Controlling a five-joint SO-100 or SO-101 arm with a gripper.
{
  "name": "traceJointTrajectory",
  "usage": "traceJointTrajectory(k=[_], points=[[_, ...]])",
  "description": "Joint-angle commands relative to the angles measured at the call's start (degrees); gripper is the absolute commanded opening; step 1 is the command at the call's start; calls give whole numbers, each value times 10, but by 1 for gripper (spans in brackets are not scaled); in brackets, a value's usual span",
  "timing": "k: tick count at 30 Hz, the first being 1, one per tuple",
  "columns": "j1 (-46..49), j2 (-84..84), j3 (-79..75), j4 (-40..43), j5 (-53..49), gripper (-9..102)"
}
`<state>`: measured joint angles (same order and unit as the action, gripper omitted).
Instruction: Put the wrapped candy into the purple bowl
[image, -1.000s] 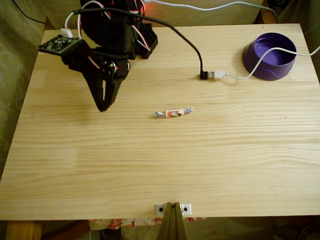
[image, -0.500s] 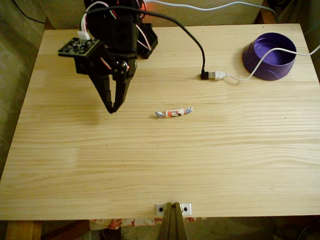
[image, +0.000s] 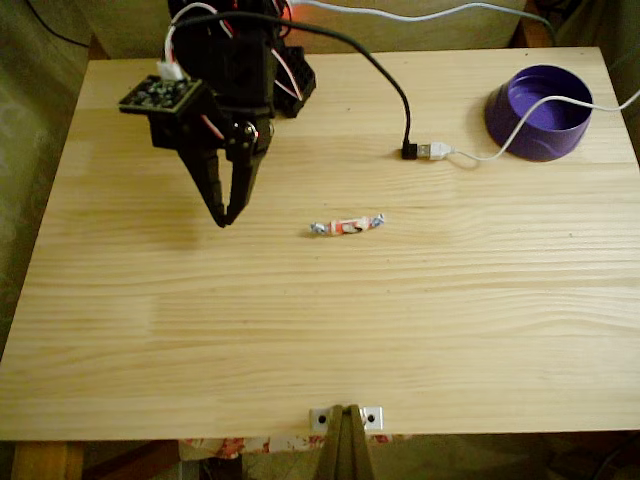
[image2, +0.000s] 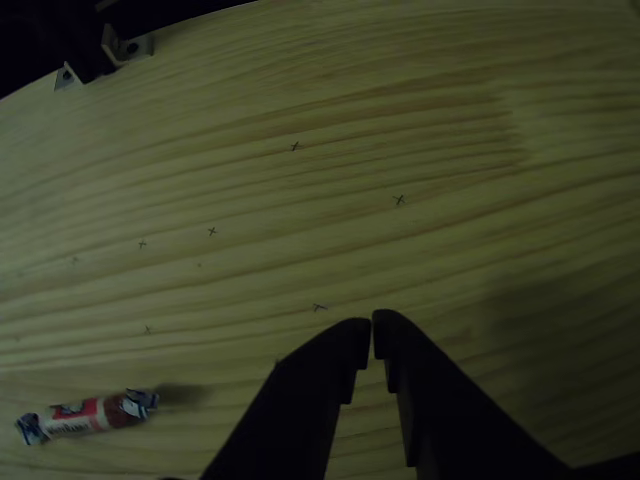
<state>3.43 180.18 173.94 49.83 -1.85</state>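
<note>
The wrapped candy (image: 346, 225) lies on the wooden table near its middle, pinkish-orange with twisted silvery ends; in the other view the candy (image2: 88, 415) sits at the lower left. My black gripper (image: 225, 220) hangs over the table to the left of the candy, well apart from it, fingertips together and holding nothing. In the other view the gripper (image2: 371, 335) shows both fingers closed with only a thin slit between them. The purple bowl (image: 540, 112) stands at the far right corner, far from the gripper.
A black cable ends in a plug (image: 410, 151) joined to a white USB plug and cable (image: 455, 153) that runs over the bowl's rim. A metal bracket (image: 345, 416) sits at the table's front edge. The arm's base (image: 240, 50) stands at the back left.
The gripper swung right toward the candy and turned between one second ago and half a second ago; since then it has barely moved. The candy stayed put.
</note>
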Motion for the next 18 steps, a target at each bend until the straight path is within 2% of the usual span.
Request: traceJointTrajectory(k=[1,18], points=[[18,6,-25,-2,-23,-3],[-15,7,-124,37,-101,-3]])
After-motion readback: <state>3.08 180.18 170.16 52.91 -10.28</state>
